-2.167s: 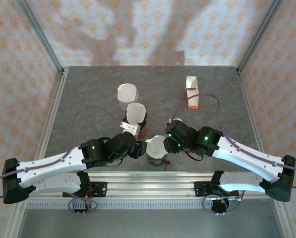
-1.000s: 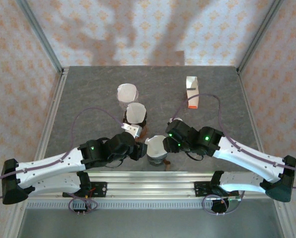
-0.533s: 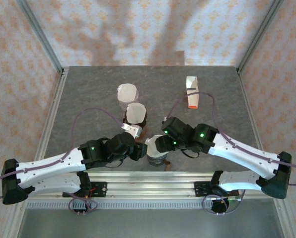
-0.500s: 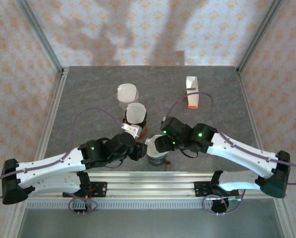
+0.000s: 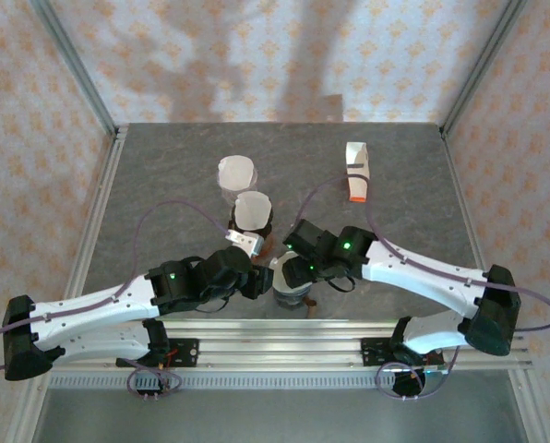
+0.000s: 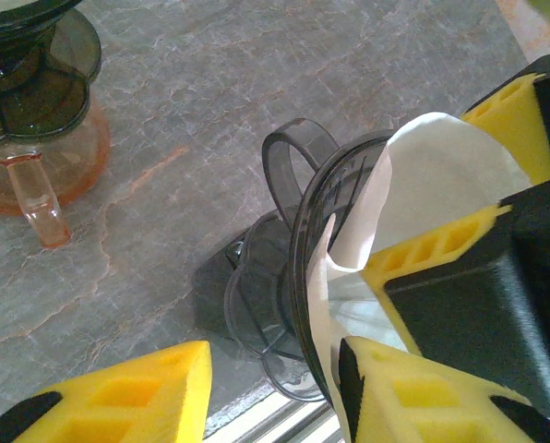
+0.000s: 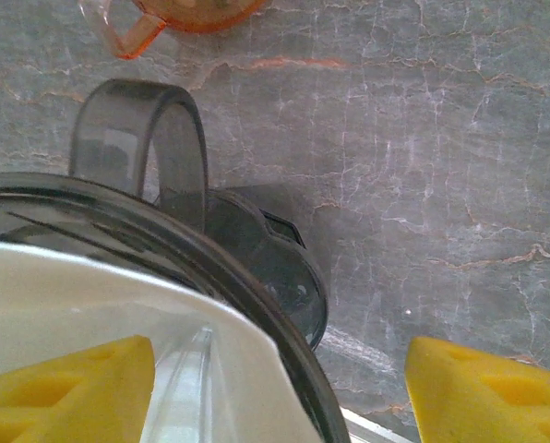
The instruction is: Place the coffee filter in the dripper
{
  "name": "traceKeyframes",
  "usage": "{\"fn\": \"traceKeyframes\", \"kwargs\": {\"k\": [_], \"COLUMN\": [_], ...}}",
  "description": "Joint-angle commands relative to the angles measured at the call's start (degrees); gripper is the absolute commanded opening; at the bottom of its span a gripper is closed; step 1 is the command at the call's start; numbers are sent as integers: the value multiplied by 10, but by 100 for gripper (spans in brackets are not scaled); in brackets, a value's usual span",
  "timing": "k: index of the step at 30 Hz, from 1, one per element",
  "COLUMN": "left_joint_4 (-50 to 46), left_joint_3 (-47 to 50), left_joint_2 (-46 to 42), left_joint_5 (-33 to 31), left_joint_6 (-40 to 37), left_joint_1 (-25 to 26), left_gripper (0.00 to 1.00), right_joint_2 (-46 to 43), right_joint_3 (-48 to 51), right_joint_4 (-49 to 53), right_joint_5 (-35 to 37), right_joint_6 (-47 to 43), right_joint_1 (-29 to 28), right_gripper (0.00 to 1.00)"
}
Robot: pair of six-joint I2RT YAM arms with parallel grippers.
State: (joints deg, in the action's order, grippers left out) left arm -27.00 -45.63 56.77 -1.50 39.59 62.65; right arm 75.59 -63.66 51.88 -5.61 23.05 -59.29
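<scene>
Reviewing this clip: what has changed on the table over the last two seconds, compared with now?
The right gripper swung left over the dark clear plastic dripper and spread its jaws. They now straddle the rim, one finger inside the white paper coffee filter sitting in the dripper. The left gripper kept its place at the dripper. The orange glass server and the white-and-orange carton did not move.
</scene>
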Motion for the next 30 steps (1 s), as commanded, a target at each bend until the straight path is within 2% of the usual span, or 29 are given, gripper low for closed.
{"fn": "traceKeyframes", "kwargs": {"k": [1,21,30], "left_joint_4": [-6,7,41], "left_joint_3": [5,13,32], "left_joint_2": [-3,1,-33], "left_joint_5": [-10,-7,-9], "left_joint_6": [6,13,28], "left_joint_1": [4,4,4], "left_gripper": [42,44,56], "right_joint_2": [11,53,59], "right_joint_3": [-18,14,26], "right_joint_4": [20,-17,-22], "right_joint_5": [8,7,8], "right_joint_6": [-13,-20,-19], "right_joint_1": [6,12,11], "right_gripper": [72,72,72]}}
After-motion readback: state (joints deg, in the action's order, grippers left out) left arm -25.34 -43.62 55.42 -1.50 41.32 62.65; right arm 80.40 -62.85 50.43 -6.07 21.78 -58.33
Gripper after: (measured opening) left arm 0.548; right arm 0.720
